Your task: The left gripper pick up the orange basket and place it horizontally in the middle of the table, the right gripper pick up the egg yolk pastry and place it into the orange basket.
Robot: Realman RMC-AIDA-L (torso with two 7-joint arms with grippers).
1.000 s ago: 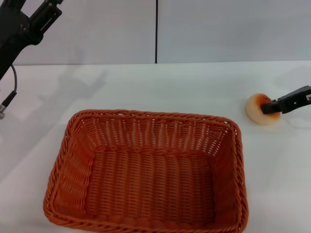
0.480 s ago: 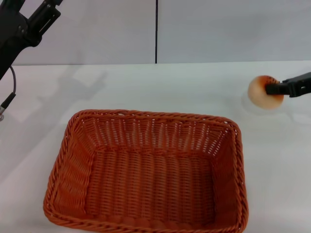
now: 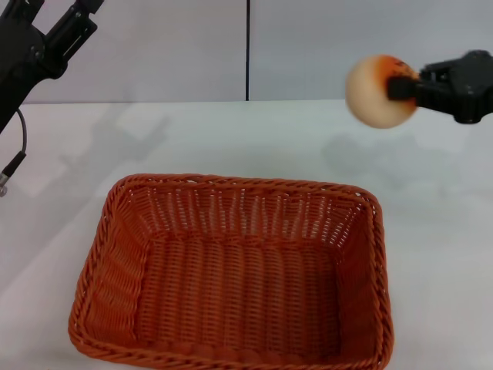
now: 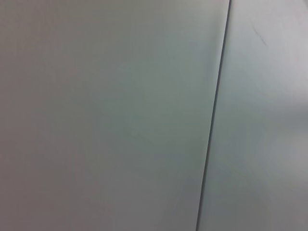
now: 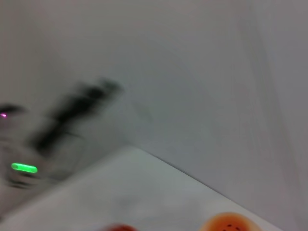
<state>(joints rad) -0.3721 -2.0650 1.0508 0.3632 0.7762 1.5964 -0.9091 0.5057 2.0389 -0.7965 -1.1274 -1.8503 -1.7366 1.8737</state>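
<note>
Orange basket (image 3: 231, 270): large rectangular woven basket with braided rim and sloping sides, upright and empty, long side running left to right, resting on the near middle of the white desk (image 3: 231, 139). Egg yolk pastry (image 3: 375, 91): small round cream bun with an orange-browned top, held in the air at far right, above the desk and clear of the basket, clamped by the right gripper (image 3: 400, 86).
</note>
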